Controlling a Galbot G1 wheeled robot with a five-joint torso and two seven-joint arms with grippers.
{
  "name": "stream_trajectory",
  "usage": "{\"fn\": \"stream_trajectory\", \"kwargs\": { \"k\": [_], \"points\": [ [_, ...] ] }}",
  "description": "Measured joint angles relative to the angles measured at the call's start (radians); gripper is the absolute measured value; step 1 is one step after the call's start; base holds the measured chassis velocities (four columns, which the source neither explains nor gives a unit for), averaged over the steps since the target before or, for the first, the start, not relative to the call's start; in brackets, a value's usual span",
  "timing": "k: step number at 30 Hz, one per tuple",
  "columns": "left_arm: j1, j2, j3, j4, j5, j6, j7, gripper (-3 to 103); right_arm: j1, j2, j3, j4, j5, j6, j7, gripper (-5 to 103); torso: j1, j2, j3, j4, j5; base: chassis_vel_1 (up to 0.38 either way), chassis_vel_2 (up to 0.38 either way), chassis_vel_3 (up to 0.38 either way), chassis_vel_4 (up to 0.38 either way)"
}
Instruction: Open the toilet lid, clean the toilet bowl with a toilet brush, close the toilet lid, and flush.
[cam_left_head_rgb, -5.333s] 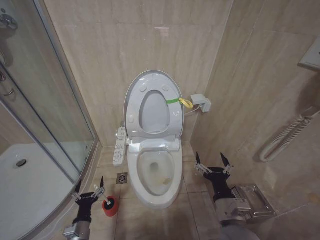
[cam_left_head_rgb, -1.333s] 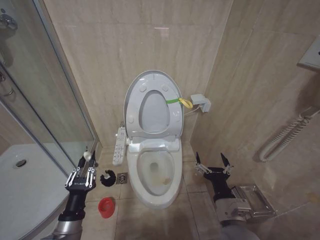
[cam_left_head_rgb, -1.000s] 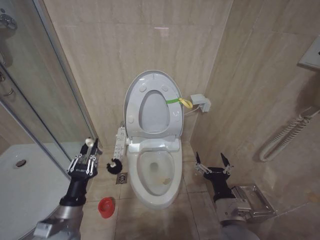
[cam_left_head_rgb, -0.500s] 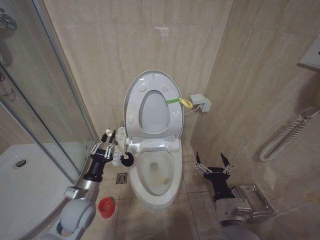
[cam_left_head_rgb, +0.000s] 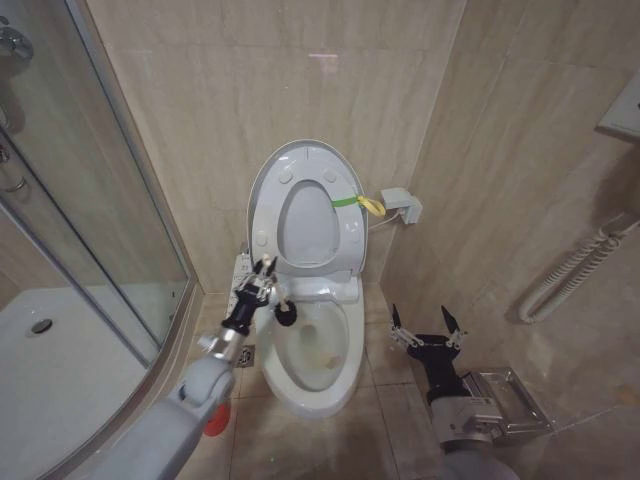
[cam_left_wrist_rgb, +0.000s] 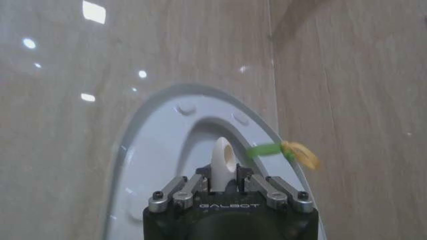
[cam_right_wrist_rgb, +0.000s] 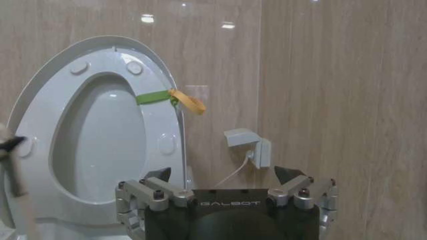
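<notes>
Left end effector (cam_left_head_rgb: 262, 283) clenched on thin white-handled toilet brush (cam_left_head_rgb: 276, 303), dark head over white ceramic toilet bowl (cam_left_head_rgb: 310, 345) rim. Right end effector (cam_left_head_rgb: 425, 324) released, beside bowl.

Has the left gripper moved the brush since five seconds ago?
Yes. The left gripper, shut on the toilet brush, has gone from beside the red holder to the toilet bowl rim.

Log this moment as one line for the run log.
lid: up | left gripper: shut on brush, head over bowl rim | right gripper: open, idle right of bowl | red cup: on floor
</notes>
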Motion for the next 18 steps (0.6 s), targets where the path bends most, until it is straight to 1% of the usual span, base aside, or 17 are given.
{"fn": "stream_trajectory", "kwargs": {
  "k": [3,4,7,11,14,17,18],
  "points": [
    [-0.062,-0.046,0.054,0.086,0.001,-0.016,0.010,24,0.000,0.000,0.000,0.000,0.000,0.000,0.000,100,0.000,0.000,0.000,-0.0001,0.0001,0.000,0.000,0.000,0.000],
    [-0.062,-0.046,0.054,0.086,0.001,-0.016,0.010,24,0.000,0.000,0.000,0.000,0.000,0.000,0.000,100,0.000,0.000,0.000,-0.0001,0.0001,0.000,0.000,0.000,0.000],
    [-0.097,-0.074,0.094,0.169,0.005,-0.035,0.022,24,0.000,0.000,0.000,0.000,0.000,0.000,0.000,100,0.000,0.000,0.000,0.0000,0.0000,0.000,0.000,0.000,0.000],
    [-0.116,-0.083,0.132,0.232,0.009,-0.051,0.028,24,0.000,0.000,0.000,0.000,0.000,0.000,0.000,100,0.000,0.000,0.000,0.0002,0.0000,0.000,0.000,0.000,0.000],
    [-0.120,-0.083,0.153,0.264,0.023,-0.059,0.030,24,0.000,0.000,0.000,0.000,0.000,0.000,0.000,100,0.000,0.000,0.000,0.0002,-0.0001,0.000,0.000,0.000,0.000],
    [-0.123,-0.088,0.179,0.325,0.046,-0.083,0.039,24,0.000,0.000,0.000,0.000,0.000,0.000,0.000,100,0.000,0.000,0.000,0.0002,-0.0001,0.000,0.000,0.000,0.000],
    [-0.123,-0.088,0.179,0.325,0.046,-0.083,0.039,24,0.000,0.000,0.000,0.000,0.000,0.000,0.000,100,0.000,0.000,0.000,0.0002,-0.0001,0.000,0.000,0.000,0.000]
  ]
}}
